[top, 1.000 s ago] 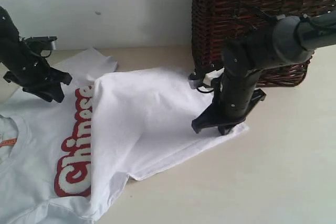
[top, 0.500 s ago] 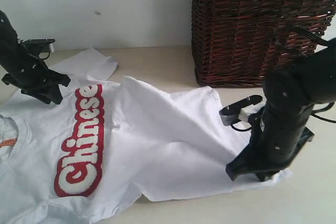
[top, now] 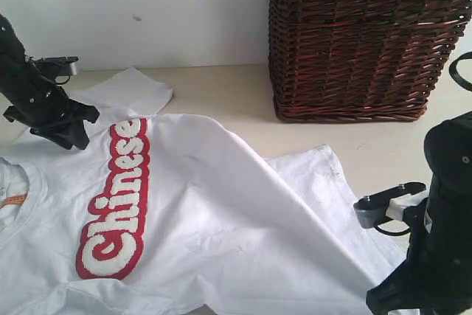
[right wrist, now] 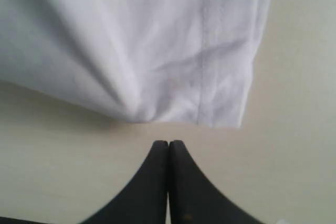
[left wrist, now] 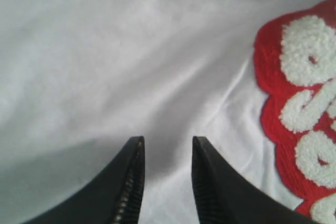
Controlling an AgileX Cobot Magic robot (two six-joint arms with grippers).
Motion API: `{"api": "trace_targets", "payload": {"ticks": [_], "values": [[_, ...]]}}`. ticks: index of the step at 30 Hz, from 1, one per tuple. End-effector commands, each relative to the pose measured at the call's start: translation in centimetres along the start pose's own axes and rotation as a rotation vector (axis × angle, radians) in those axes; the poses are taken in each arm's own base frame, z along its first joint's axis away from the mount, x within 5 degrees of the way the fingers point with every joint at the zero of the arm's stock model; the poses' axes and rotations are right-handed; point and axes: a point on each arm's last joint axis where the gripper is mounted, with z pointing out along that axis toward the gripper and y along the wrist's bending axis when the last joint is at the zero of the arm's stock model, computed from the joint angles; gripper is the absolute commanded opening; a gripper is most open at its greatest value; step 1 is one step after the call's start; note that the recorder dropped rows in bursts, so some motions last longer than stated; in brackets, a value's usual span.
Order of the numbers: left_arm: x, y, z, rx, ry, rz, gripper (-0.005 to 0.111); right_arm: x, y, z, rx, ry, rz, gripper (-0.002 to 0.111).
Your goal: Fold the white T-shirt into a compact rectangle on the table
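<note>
Right pincer, shut and empty, has dragged the tee flat for folding; left pincer hovers half-open, holding nothing.

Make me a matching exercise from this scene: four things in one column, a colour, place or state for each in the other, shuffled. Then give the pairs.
Things
1. left gripper
2. right gripper
3. basket
4. neck tag

Descriptions
A. orange, at the collar of the T-shirt
B. shut and holding nothing, over bare table just off the hem
C. dark brown wicker, standing at the back
D. open, over white cloth beside the red lettering

Pairs: 1-D, 2-B, 3-C, 4-A
</note>
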Motion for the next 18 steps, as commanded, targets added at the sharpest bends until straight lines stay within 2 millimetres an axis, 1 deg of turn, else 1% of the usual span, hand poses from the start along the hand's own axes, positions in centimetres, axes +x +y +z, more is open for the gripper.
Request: {"api": "trace_targets", "payload": {"ticks": [1, 3, 5, 8, 10, 11, 12, 14, 18], "values": [[0.4, -0.6, -0.7, 0.051, 0.043, 0.016, 0.032, -1.3, 0.0, -1.0, -0.008, -0.129, 0.004, 0.000], [0.6, -1.0, -1.8, 0.066, 0.062, 0.048, 0.032, -2.1, 0.1, -1.4, -0.020, -0.210, 0.003, 0.000], [0.9, -1.6, -2.9, 0.089, 0.052, 0.040, 0.029, -2.8, 0.2, -1.6, -0.032, -0.288, 0.000, 0.000], [2.3, -3.0, -4.5, 0.127, 0.043, 0.065, 0.015, -3.8, 0.4, -1.7, -0.045, -0.379, -0.002, 0.000], [3.8, -4.2, -5.1, 0.139, 0.068, 0.076, 0.006, -4.1, 0.4, -1.6, -0.049, -0.409, -0.002, 0.000], [4.7, -4.8, -5.3, 0.144, 0.087, 0.083, 0.003, -4.3, 0.4, -1.5, -0.050, -0.411, -0.002, 0.000], [5.4, -5.4, -5.5, 0.144, 0.090, 0.091, 0.002, -4.4, 0.4, -1.4, -0.050, -0.412, -0.002, 0.000], [7.2, -7.0, -5.4, 0.161, 0.131, 0.104, 0.002, -4.5, 0.5, -1.1, -0.047, -0.411, -0.014, 0.000], [11.5, -10.4, -4.8, 0.191, 0.276, 0.129, 0.000, -4.8, 0.5, -0.8, -0.049, -0.419, -0.014, 0.000]]}}
